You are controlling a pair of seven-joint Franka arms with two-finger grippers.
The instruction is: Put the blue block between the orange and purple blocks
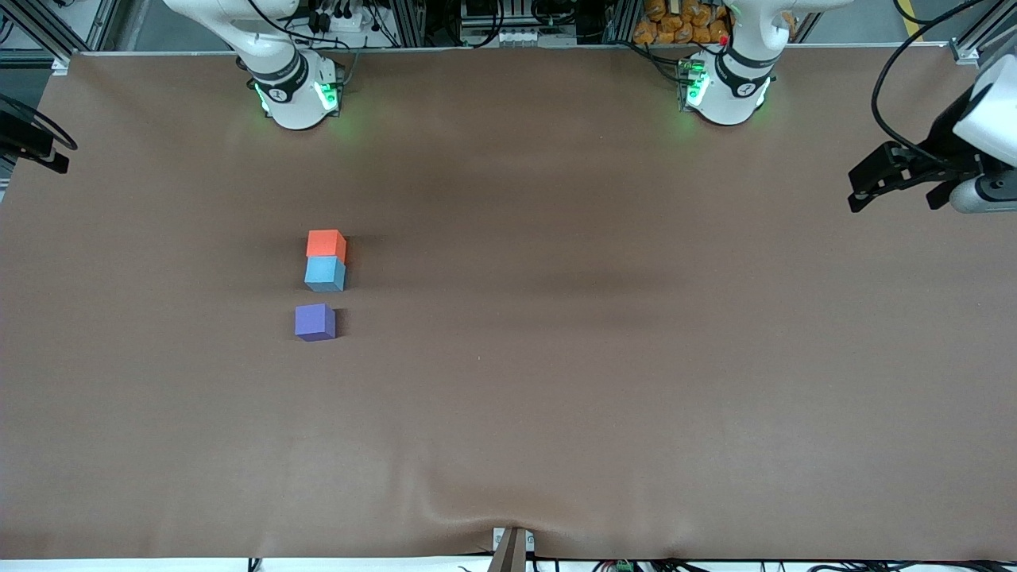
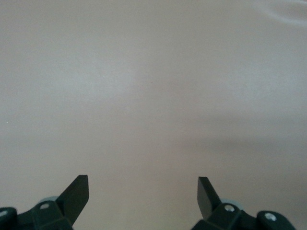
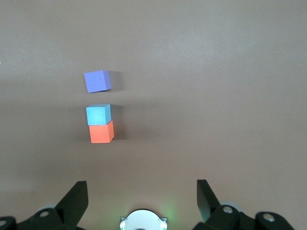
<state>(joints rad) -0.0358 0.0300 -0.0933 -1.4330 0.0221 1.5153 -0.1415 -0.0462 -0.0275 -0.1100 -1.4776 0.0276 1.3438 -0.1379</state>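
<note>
Right gripper (image 3: 142, 190): fingers spread wide, nothing between them, high over the table above its own arm's base — partly out of the front view. Seen from its wrist camera, all three blocks well below.

Blue block (image 1: 325, 273) on the table (image 1: 604, 381), toward the right arm's end, in a short line with the other two. Touching the orange block (image 1: 326, 243), or as good as touching; orange farther from the front camera, blue nearer. Purple block (image 1: 315, 322) nearer still, set apart from blue by a small gap of bare table. Same order in the right wrist view: orange (image 3: 102, 132) tight against blue (image 3: 98, 114), then the gap, then purple (image 3: 97, 80), turned slightly askew from the other two. All three flat on the brown surface, upright, none stacked.

Left gripper (image 2: 143, 191) also spread, empty — only plain table under it in its wrist view. In the front view, up in the air at the left arm's end of the table (image 1: 878, 179), well apart from the blocks, moving.

Brown cover slightly rippled at the edge nearest the front camera.
</note>
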